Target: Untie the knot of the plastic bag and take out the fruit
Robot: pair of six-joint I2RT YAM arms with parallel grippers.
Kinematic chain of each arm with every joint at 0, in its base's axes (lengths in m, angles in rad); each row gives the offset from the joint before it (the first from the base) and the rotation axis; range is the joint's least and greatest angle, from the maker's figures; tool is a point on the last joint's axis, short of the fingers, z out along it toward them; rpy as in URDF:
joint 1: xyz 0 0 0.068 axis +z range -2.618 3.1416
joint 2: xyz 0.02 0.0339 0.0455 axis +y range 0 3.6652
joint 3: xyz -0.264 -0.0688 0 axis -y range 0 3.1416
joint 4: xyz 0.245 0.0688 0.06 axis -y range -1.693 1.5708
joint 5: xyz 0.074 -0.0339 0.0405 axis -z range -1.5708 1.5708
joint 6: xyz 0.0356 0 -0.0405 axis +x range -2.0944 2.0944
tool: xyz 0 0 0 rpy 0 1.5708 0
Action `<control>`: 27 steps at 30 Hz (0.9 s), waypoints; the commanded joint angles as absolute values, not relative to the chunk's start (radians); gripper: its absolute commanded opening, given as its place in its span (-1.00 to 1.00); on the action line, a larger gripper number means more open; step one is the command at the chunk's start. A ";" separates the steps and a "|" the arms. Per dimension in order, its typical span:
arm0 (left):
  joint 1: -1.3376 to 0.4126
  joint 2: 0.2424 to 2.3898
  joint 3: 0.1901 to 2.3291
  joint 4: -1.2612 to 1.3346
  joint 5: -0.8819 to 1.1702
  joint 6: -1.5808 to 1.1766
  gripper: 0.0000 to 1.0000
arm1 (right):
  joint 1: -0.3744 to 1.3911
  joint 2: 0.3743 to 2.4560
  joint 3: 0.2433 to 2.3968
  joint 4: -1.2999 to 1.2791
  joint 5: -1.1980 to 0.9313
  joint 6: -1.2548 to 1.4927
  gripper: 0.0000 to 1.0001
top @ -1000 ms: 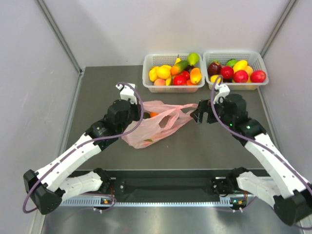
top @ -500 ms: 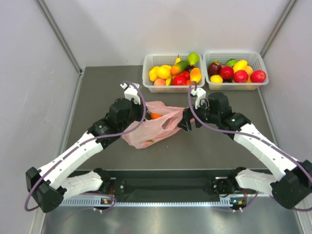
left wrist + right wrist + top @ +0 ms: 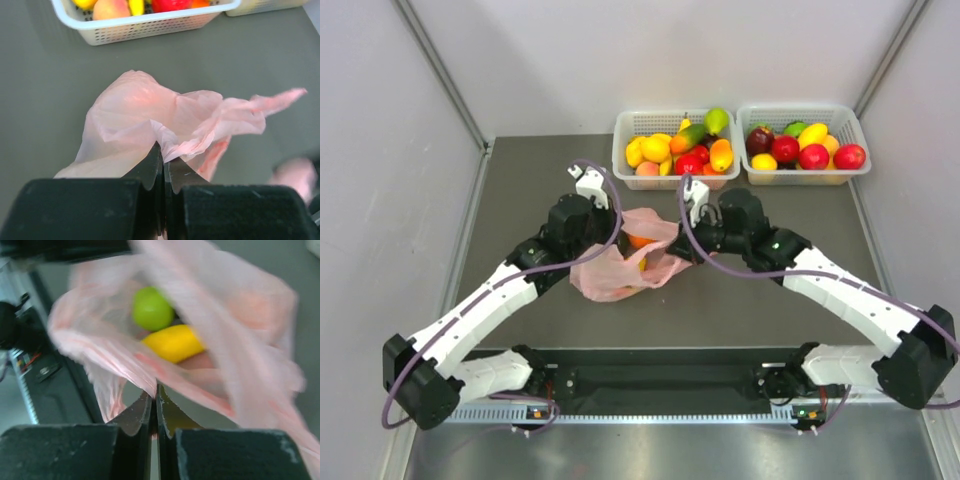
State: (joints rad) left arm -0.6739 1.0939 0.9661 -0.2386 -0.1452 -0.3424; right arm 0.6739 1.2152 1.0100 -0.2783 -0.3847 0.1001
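The pink plastic bag (image 3: 610,275) lies crumpled between my two arms in the top view. My left gripper (image 3: 608,240) is shut on a fold of its film at the left side; the left wrist view shows the closed tips (image 3: 164,150) pinching the pink film (image 3: 145,112). My right gripper (image 3: 677,254) is shut on the bag's right edge, its tips (image 3: 155,390) clamped on the film. Through the bag's mouth I see fruit: a green one (image 3: 152,309) and a yellow one (image 3: 172,342), and an orange one (image 3: 639,240) from above. The knot is out of view.
Two white baskets of fruit stand at the back, one (image 3: 676,182) just behind the bag and one (image 3: 804,178) to its right. The nearer basket's rim (image 3: 145,24) shows in the left wrist view. Grey walls close both sides.
My right gripper swung left to the bag and went from open to shut on its right edge. The bag bunched up narrower. The left gripper stayed shut on the bag.
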 commanded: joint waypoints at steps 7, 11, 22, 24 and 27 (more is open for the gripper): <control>-0.508 1.177 0.991 -0.052 0.011 -0.478 -1.00 | 1.116 1.210 1.072 -0.243 -0.275 0.101 -1.00; -0.497 1.209 0.991 -0.009 0.046 -0.508 -1.00 | 1.259 1.363 1.146 -0.195 -0.268 0.092 -1.00; -0.465 1.194 0.945 0.080 0.081 -0.537 -1.00 | 1.422 1.798 1.560 -0.245 -0.410 -0.031 -1.00; -0.459 1.189 0.934 0.089 0.100 -0.541 -1.00 | 1.424 1.812 1.572 -0.259 -0.407 -0.040 -1.00; -0.451 1.181 0.925 0.095 0.120 -0.543 -1.00 | 1.420 1.778 1.545 -0.268 -0.368 -0.043 -0.74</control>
